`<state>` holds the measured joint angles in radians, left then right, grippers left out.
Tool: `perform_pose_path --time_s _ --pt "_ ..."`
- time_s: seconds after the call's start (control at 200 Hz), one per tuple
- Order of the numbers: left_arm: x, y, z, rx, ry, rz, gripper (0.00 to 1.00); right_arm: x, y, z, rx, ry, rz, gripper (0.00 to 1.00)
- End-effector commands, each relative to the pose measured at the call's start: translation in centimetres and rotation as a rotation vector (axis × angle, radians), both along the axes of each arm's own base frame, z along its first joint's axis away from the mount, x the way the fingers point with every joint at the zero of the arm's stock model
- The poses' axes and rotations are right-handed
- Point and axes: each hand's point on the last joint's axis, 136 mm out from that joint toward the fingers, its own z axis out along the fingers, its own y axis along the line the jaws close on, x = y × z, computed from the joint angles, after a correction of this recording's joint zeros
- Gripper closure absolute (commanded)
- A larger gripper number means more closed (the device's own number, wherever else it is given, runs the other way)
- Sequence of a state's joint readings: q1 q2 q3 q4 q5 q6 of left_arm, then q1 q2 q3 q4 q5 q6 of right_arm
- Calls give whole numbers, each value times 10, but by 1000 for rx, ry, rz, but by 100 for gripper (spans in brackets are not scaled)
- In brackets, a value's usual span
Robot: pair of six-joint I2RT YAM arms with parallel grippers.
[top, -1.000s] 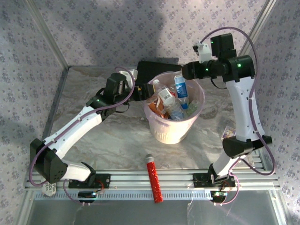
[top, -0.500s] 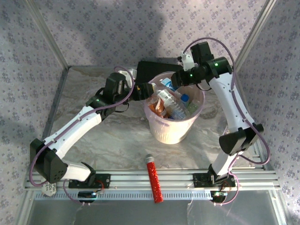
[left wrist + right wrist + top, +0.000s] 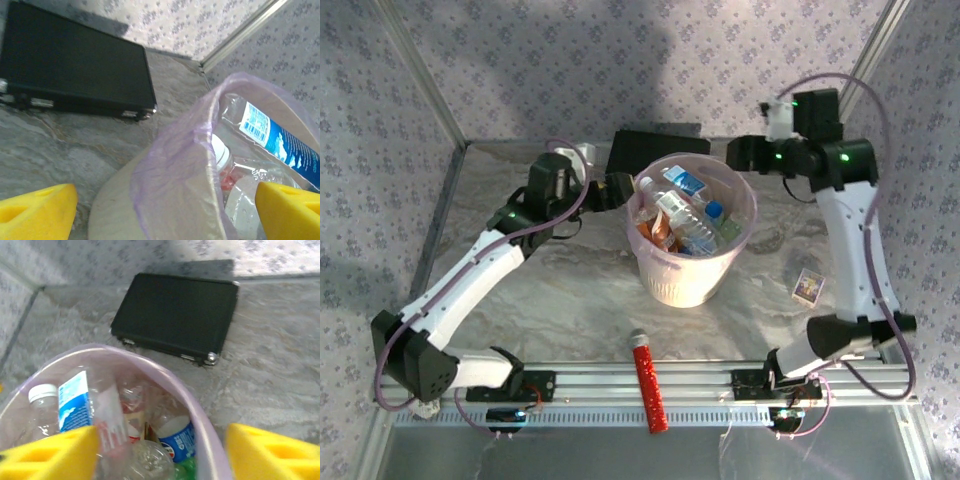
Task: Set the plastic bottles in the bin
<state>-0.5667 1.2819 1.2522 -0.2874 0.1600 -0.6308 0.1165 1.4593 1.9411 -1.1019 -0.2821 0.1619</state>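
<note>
Bin (image 3: 685,285) — just beside left end effector (image 3: 618,188)

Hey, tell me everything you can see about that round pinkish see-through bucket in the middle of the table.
The round, translucent pale-pink plastic bucket stands upright near the middle of the grey marbled table, in front of a flat black box. It narrows toward its base. Clear plastic bottles with blue, white and orange labels fill it nearly to the top. The open left gripper straddles its rim; contact is unclear.

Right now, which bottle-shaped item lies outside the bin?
The red glitter tube with grey cap, at the near table edge; every visible plastic bottle sits inside the bin.
</note>
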Motion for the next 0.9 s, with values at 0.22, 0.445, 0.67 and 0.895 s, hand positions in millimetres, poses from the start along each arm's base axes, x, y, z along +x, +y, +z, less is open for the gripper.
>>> perform_pose_path --time_s 0.22,0.445,0.67,0.895 --pt "-18 111 -22 203 12 255 4 -35 -92 -46 89 82 -367 11" --pt "-30 201 -70 519 8 531 0 -47 -135 -105 -155 91 -536 1" --pt "-30 263 -122 702 21 782 0 -50 -155 -188 -263 108 -625 1" --pt "-16 295 -170 683 48 888 0 -26 -151 -234 -263 27 -636 1"
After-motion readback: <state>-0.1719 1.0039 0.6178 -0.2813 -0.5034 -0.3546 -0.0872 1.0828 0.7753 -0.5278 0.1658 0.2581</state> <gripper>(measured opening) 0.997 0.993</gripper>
